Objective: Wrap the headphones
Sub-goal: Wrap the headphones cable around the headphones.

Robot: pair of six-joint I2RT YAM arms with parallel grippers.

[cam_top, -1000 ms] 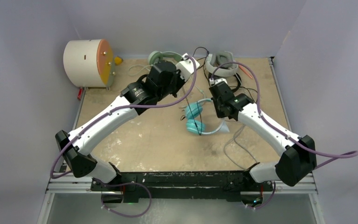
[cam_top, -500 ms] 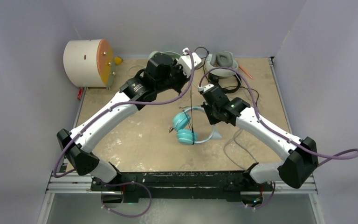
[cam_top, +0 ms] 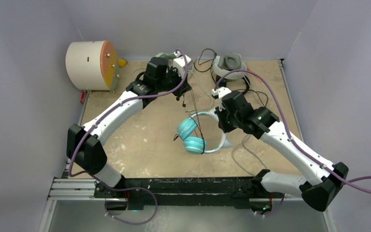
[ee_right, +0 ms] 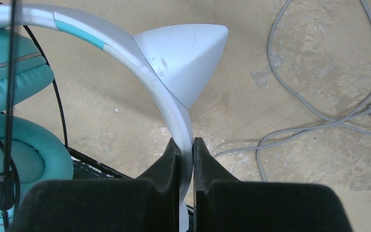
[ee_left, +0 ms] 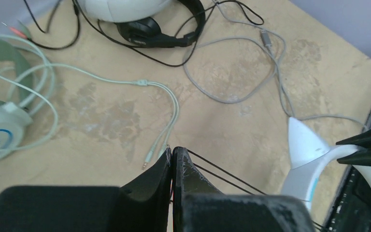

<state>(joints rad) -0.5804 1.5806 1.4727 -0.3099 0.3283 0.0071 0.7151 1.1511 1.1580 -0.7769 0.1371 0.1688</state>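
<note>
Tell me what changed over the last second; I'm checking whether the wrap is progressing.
The right gripper, clamped on the white band of the teal headphones, carried them nearer and leftward. The left gripper, pinching the black cable, moved down, keeping it taut. Both grips held; the cream drum and the white-and-grey headset stayed put.

My two arms: white shells, black joints, purple cabling.
My left arm and right arm wear smooth white link covers between blocky black joint housings, with a purple cable looping along each. A small green light glows on the right forearm. My left gripper and right gripper are matte black wedges.
</note>
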